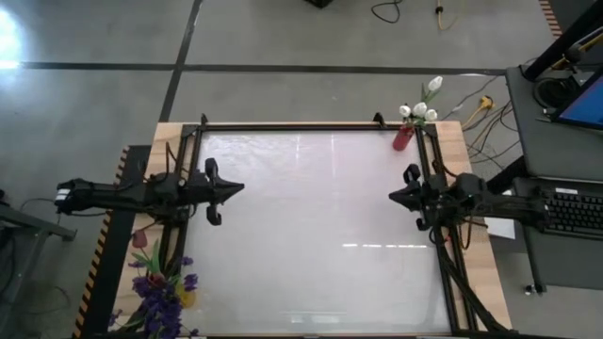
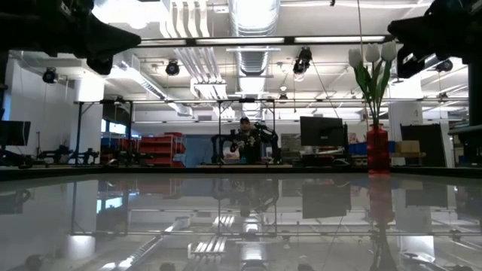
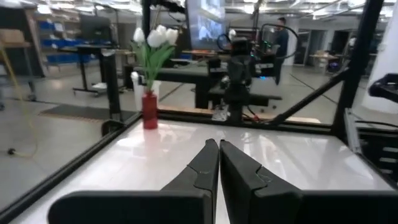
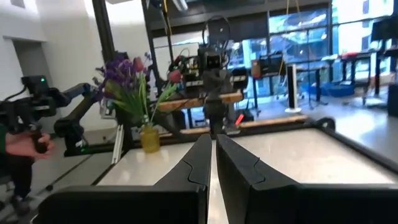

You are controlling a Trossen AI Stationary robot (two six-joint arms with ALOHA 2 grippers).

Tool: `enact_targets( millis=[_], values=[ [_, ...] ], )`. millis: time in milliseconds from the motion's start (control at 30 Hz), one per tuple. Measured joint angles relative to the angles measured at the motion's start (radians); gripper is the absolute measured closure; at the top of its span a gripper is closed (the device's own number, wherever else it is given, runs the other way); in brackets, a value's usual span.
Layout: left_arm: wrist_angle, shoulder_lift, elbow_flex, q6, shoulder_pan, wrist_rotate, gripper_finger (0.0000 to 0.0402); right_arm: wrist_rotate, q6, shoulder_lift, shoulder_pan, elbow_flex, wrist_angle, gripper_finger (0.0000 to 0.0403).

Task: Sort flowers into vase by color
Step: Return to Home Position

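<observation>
- Now you find the white tulips (image 1: pixel 419 110) in the red vase (image 1: pixel 402 137), at the far right corner.
- The yellow vase (image 1: pixel 186 298), near left corner, holds the purple flowers (image 1: pixel 158 297) and a pink-red bud (image 1: pixel 139 238).
- Your left gripper (image 1: pixel 239 187) and right gripper (image 1: pixel 393 196) are closed and hold nothing.

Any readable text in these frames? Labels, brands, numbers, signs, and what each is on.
No text can be read.
Large screen beyond the table, left wrist view: shows an image, too blurred to read.
Keyboard beside the table, high view: key legends too small.
Blue-lit screen above it: nothing legible.
Red vase and yellow vase: no label visible.
</observation>
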Motion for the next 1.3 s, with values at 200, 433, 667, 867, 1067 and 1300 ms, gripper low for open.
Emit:
enact_targets(
  millis=[200, 433, 667, 867, 1067, 1300],
  values=[
    [0.030, -0.125, -0.112, 0.000, 0.000, -0.083, 0.0402, -0.011, 0.003, 0.000, 0.000, -0.046, 0.034, 0.0385],
    [-0.031, -0.337, -0.199, 0.000, 0.000, -0.085, 0.0402, -0.013, -0.036, 0.001, 0.010, -0.086, 0.094, 0.0385],
    [-0.138, -0.366, -0.202, 0.017, 0.000, -0.126, 0.0402, -0.013, -0.042, 0.007, 0.018, -0.086, 0.022, 0.0385],
    [-0.133, -0.371, -0.203, 0.086, 0.001, -0.177, 0.0402, -0.009, -0.039, 0.009, 0.022, -0.086, -0.042, 0.0385],
    [-0.145, -0.353, -0.197, 0.003, -0.001, -0.143, 0.0402, 0.000, -0.047, 0.032, 0.022, -0.086, -0.051, 0.0385],
    [-0.145, -0.338, -0.190, -0.001, -0.001, -0.143, 0.0402, 0.000, -0.046, 0.055, 0.022, -0.086, -0.053, 0.0385]
  ],
)
